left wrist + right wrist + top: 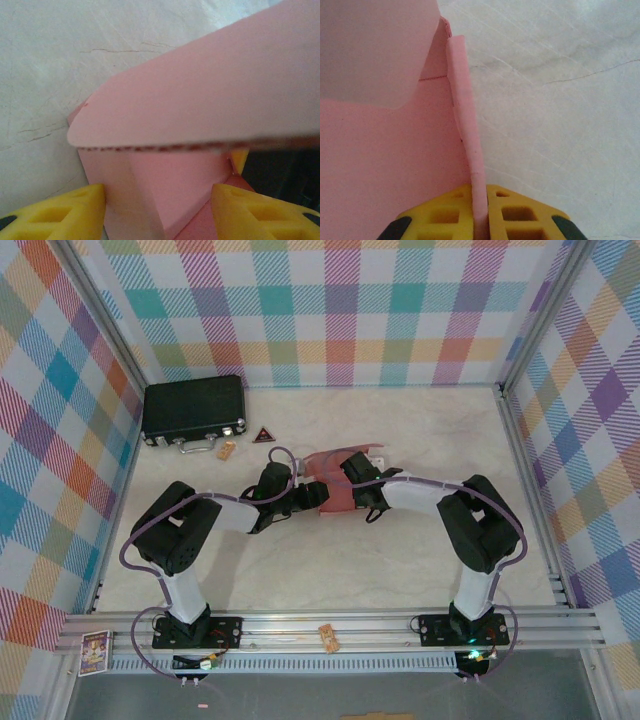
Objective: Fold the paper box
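Starting at the far-left corner of the counter (400, 570), a black case (193, 410) lies shut, with a small dark triangular piece (263, 435) and a little tan item (226, 450) just beside its near edge. None of these touches the work.

Toward the middle of the counter, a little nearer the far edge than the near one, the left gripper (303, 496) meets the paper box (335, 500) from the left. In the left wrist view, its yellow fingers (55, 212) stand well parted on either side of a raised, creased section of the box (170, 190). Each finger rests against the card, so the left gripper (157, 200) looks to be holding the box across that width rather than hanging free. A broad pink flap (210, 95) leans over this section, its cut corrugated edge showing along the lower side.

On the right, the right gripper (352, 486) comes at the box from the other side. The right wrist view shows the right gripper (480, 200) clenched on a thin upright strip of card (465, 110), with nothing but that wall between the pads. The box floor (385, 165) spreads out to the left of the strip, and another flap (370, 45) hangs above it.

As a judgement, the fold is about midway. The sheet is no longer flat: side walls stand up and creases have been set. No closed rectangular shape shows, however, and the large flaps are loose and untucked. Bringing the walls square, tucking the flaps and closing the top appear to remain.
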Robot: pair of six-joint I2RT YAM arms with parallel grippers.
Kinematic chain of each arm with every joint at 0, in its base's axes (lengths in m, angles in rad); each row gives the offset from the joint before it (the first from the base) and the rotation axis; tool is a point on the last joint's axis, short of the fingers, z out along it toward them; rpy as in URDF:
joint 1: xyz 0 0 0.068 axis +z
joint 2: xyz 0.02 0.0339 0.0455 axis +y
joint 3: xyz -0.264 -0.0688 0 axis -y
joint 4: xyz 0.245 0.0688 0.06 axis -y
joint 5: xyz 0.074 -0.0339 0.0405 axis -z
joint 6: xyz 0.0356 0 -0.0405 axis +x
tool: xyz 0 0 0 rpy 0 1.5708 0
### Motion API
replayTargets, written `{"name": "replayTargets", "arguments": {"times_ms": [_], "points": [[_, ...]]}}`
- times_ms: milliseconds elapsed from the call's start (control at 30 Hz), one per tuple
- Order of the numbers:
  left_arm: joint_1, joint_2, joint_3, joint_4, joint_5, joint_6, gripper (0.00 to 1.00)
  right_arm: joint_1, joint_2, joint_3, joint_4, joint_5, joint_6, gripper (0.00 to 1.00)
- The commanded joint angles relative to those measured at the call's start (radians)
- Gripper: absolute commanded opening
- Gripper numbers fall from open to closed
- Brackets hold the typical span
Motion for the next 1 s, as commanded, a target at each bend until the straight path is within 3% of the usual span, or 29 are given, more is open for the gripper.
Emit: {"name": "replayTargets", "arguments": {"times_ms": [0, 333, 533, 967], "points": [[-0.006, 0.002, 0.006, -0.014, 0.035, -0.001, 0.57, -0.005, 0.026, -0.046, -0.163, -0.041, 0.012, 0.16], [-0.006, -0.022, 0.007, -0.050, 0.024, 0.024, 0.58, -0.060, -0.087, -0.077, -0.106, -0.181, 0.009, 0.32], [-0.006, -0.023, 0.007, -0.055, 0.023, 0.029, 0.58, -0.065, -0.124, -0.082, -0.104, -0.194, 0.021, 0.41], [-0.006, -0.020, 0.006, -0.054, 0.026, 0.032, 0.58, -0.098, -0.223, -0.177, 0.041, -0.270, 0.135, 0.44]]}}
